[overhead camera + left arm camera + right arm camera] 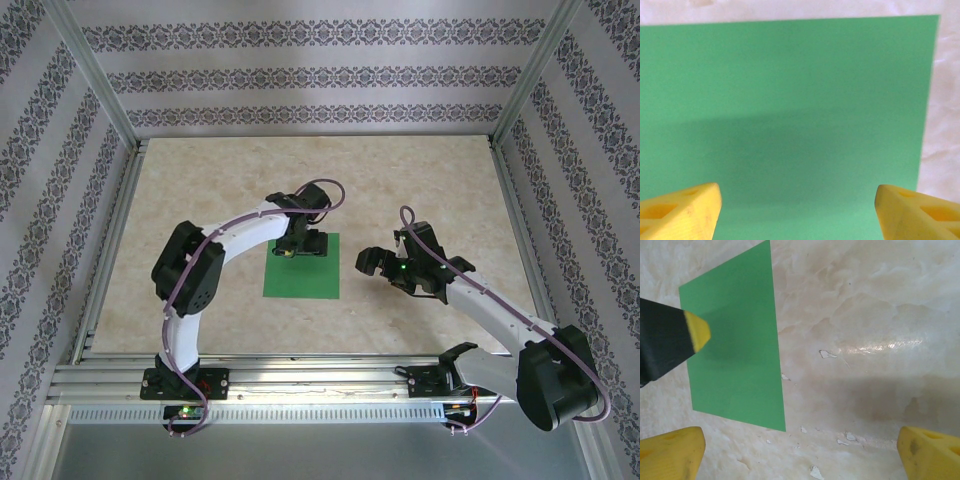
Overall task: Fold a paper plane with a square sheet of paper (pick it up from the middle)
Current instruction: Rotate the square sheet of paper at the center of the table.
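Both jaws stand apart, empty; left jaws hover over the sheet [300, 280]. Lying flat, it may slip or crumple when pinched.

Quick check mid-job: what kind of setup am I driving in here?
Probably an enclosed robot test cell, not a home: aluminium frame posts, patterned backdrop walls, and a marble-look table with one green sheet.
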